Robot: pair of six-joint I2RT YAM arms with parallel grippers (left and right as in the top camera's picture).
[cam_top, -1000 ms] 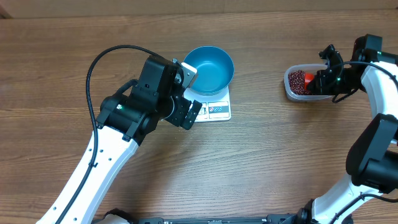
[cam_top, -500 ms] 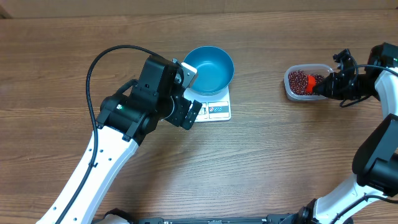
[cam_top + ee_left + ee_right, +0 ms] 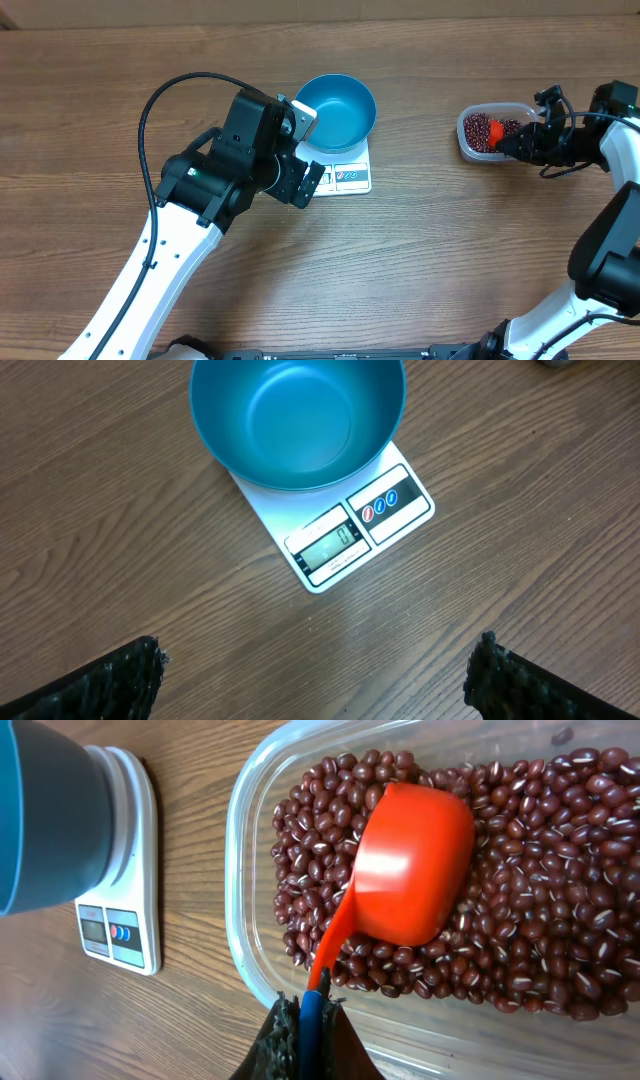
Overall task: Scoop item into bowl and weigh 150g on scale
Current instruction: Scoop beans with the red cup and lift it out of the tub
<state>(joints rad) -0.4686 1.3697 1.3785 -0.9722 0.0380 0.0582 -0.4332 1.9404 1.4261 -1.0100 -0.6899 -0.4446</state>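
**Scoop in the beans, bowl waiting empty**

Wood-grain counter carries everything. Toward 12 o'clock from its middle, the blue bowl sits empty on the white scale, whose display edge faces 6 o'clock. The clear tub lies well apart at 3 o'clock, with the beans heaped loose inside.

The right hand is clamped tight on the thin handle of an orange scoop, whose cup rests on the beans. Seen from overhead, the scoop's long axis runs from 3 to 9 o'clock, cup end toward the bowl. It appears to show its rounded back, so the mouth probably faces down. The left hand is spread wide just beside the scale at 9 o'clock, holding nothing.

The beans look small, hard and smooth, so they should pour freely but roll off a tilted cup. The scoop seems light and stiff. The handle's end is the natural hold, with the cup kept level in transit.
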